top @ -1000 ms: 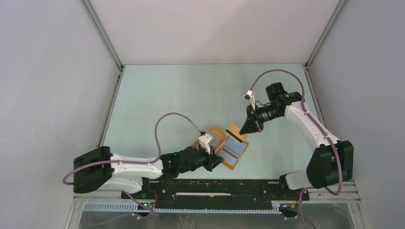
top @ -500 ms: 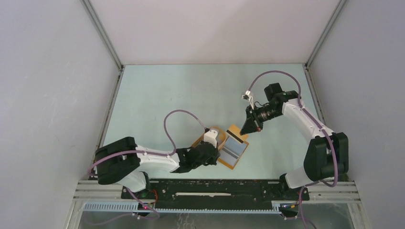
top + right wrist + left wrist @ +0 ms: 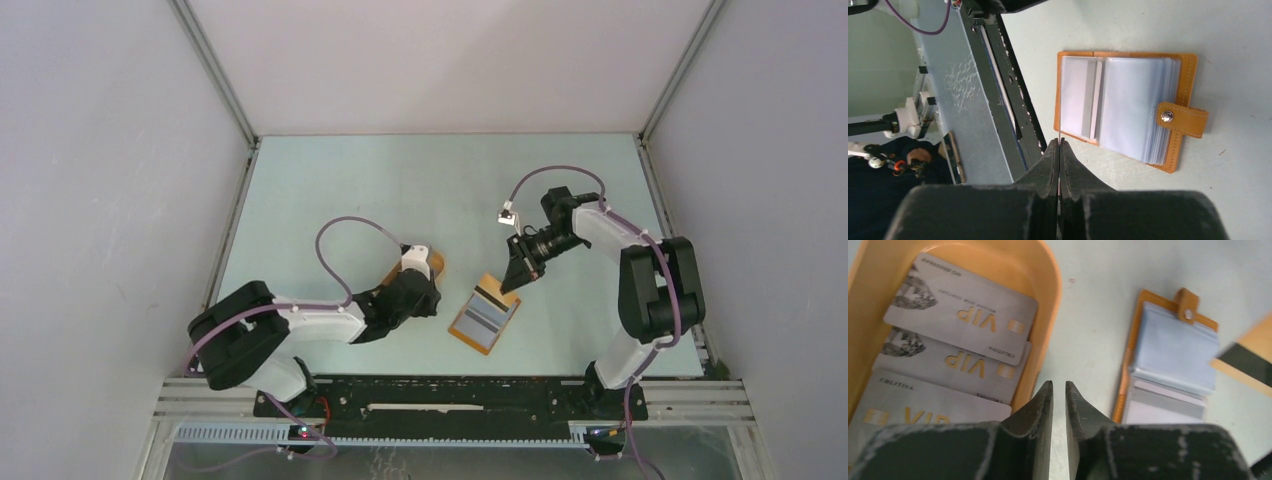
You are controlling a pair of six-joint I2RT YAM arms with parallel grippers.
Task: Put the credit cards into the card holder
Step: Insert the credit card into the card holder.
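From above, my left arm (image 3: 330,322) covers almost all of the tray (image 3: 432,263), and the cards (image 3: 960,315) inside are hidden in that view. In the left wrist view the tray is cut off by the left and top edges. The lowest card (image 3: 923,407) goes partly behind my left fingers (image 3: 1040,407) and past the left edge. These fingers also hide the near end of the wallet (image 3: 1173,345). At the right edge a dark blurred shape (image 3: 1245,357) crosses an orange patch (image 3: 1255,335); I cannot tell what they are. Whether my right fingers (image 3: 520,272) touch the wallet is too small to tell from above.
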